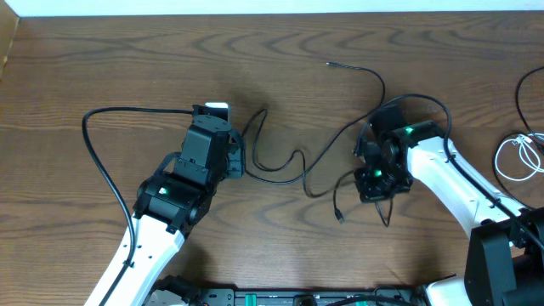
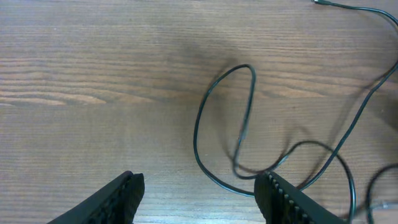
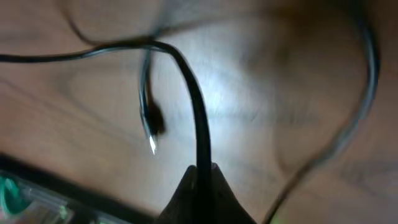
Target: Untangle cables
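Left arm (image 1: 146, 253) enters from the lower left and reaches up and to the right, white forearm low, black wrist section above it. Left gripper (image 2: 199, 186) has its fingers (image 2: 121, 196) spread wide apart, nothing between them. Right arm (image 1: 442, 174) enters from the lower right and reaches up and to the left, its wrist turned downward. Right gripper (image 3: 200, 173) is pinched closed on a black cable (image 3: 200, 124); the right wrist view is blurred.
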`<action>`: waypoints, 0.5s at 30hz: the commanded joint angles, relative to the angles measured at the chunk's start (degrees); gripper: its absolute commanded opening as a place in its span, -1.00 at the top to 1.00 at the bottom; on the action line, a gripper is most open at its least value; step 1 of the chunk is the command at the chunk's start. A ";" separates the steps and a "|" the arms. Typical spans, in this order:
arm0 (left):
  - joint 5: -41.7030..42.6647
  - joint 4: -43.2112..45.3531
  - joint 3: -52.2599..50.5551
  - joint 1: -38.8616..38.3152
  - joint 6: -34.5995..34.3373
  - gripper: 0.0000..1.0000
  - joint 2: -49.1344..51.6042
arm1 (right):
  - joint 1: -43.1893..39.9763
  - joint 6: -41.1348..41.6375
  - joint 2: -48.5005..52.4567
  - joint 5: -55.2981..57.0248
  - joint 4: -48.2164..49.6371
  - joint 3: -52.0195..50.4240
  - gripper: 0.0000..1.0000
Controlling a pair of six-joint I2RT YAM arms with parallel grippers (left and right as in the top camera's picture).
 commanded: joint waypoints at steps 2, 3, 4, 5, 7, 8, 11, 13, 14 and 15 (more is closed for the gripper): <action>-0.50 -0.13 0.68 0.35 -1.79 -0.25 0.04 | 0.48 0.85 -0.81 6.91 8.50 1.33 0.98; -0.50 -0.15 0.68 0.35 -1.77 -0.25 0.04 | 0.48 0.83 -0.81 8.33 11.47 1.95 0.98; -0.50 -0.17 0.68 0.35 -1.77 -0.25 0.04 | 0.48 0.74 -0.81 8.96 14.47 2.64 0.98; -0.50 -0.20 0.68 0.35 -1.77 -0.25 0.04 | 0.48 0.35 -0.81 8.90 17.55 3.45 0.98; -0.50 -0.20 0.68 0.35 -1.77 -0.25 0.04 | 0.48 0.20 -0.81 8.85 23.26 5.35 0.98; -0.50 -0.20 0.68 0.35 -1.77 -0.26 0.04 | 0.48 0.20 -0.81 8.87 25.83 6.62 0.98; -0.50 -0.33 0.66 0.35 -1.77 -0.25 0.07 | 0.50 0.22 -0.81 8.85 30.58 9.70 0.98; -0.50 -0.42 0.66 0.35 -1.77 -0.25 0.07 | 0.52 1.29 -0.81 8.85 32.13 10.80 0.98; -0.50 -0.42 0.66 0.35 -1.77 -0.26 0.09 | 0.57 2.84 -0.81 8.70 32.61 10.95 0.98; -0.50 -0.42 0.66 0.35 -1.77 -0.25 0.13 | 0.68 3.82 -0.81 8.39 32.72 10.93 0.96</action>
